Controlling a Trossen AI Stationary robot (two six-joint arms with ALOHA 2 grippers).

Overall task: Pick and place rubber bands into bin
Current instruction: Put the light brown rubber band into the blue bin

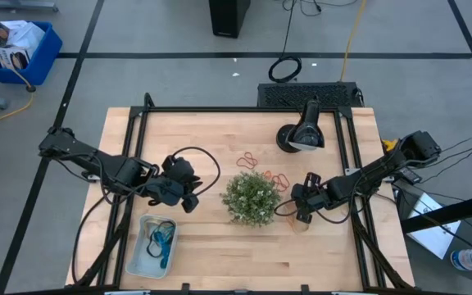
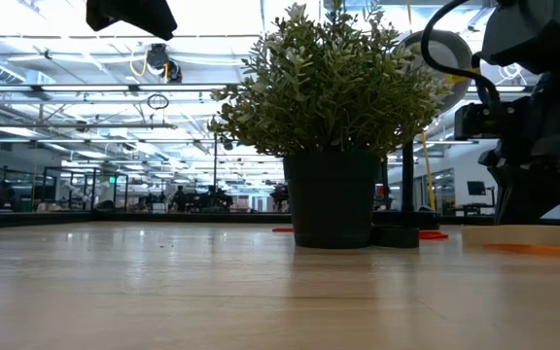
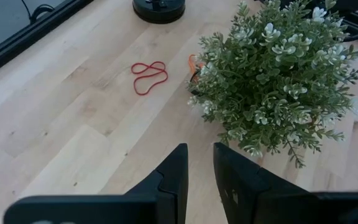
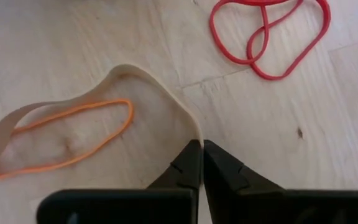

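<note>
A tan rubber band stands on its edge on the table to the right of the potted plant, with a thin orange band inside its loop. My right gripper is down at the table and shut on the tan band. Red bands lie just beyond it, and more red bands lie behind the plant. The pale bin stands at the near left with a few bands in it. My left gripper hangs above the table, left of the plant. It is narrowly open with nothing between its fingers. My right gripper pinches the tan band's strand between its two fingertips, at the bend of the loop closest to it. The fingers slant down from above, coming from the table's right side. The rest of the band is slack and stands on its edge on the table.
A black round-based lamp stands at the far right of the table. The plant stands between the two arms. Black frame rails run along the table's sides. Bare wood lies between the plant and the near edge.
</note>
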